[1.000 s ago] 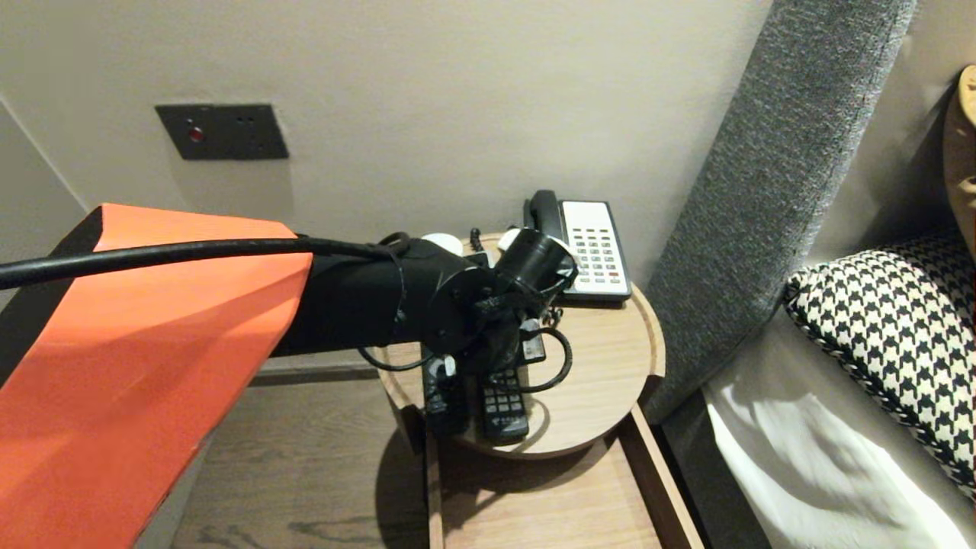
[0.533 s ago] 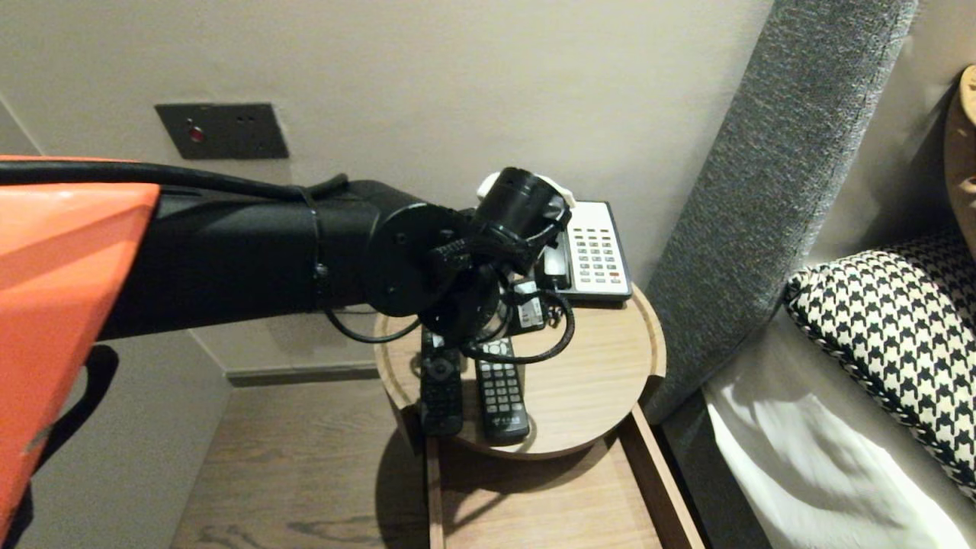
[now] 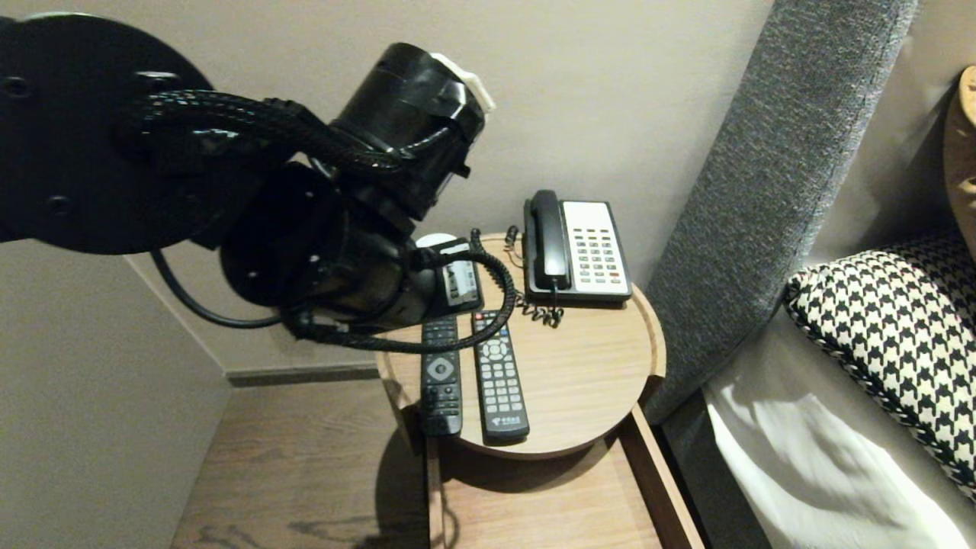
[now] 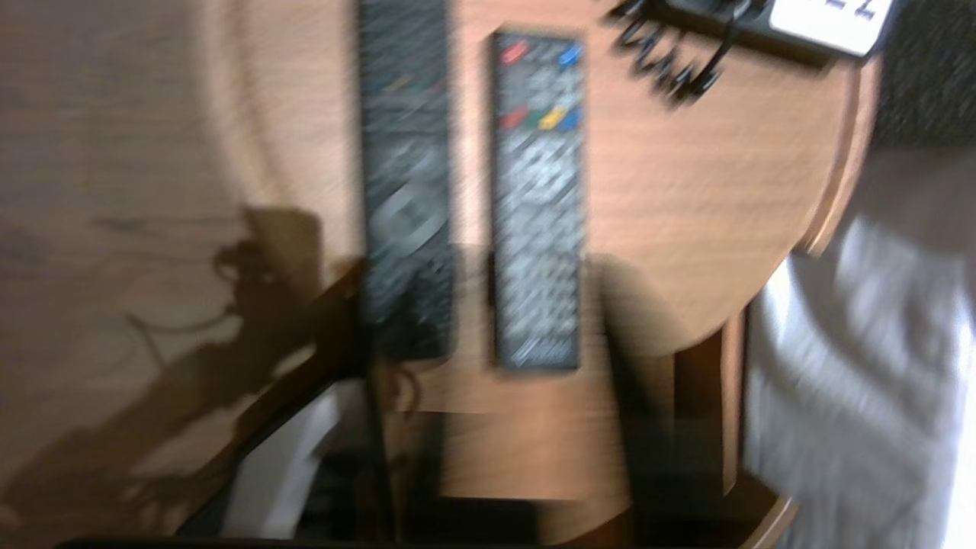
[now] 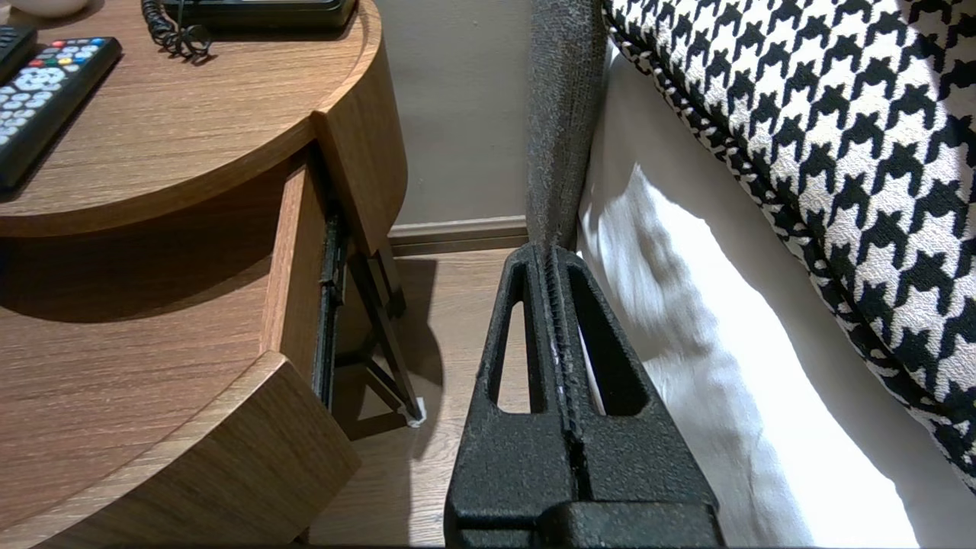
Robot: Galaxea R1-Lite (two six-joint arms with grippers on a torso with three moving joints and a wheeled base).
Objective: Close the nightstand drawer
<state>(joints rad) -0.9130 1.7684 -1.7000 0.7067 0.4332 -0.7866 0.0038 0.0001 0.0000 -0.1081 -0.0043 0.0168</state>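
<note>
hovering left tool (image 3: 396, 297) over two remotes (image 3: 499, 377), seemingly empty, right tool (image 5: 560, 320) parked

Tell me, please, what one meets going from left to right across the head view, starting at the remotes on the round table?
Slim black remote → wider remote with pale buttons → telephone → grey headboard → houndstooth pillow.

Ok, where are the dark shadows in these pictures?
Head view: the round table throws a shadow onto the open drawer below. Left wrist view: a shadow crosses the black remote and the grey-keyed remote. Right wrist view: shade under the table, soft patches on the white sheet.
</note>
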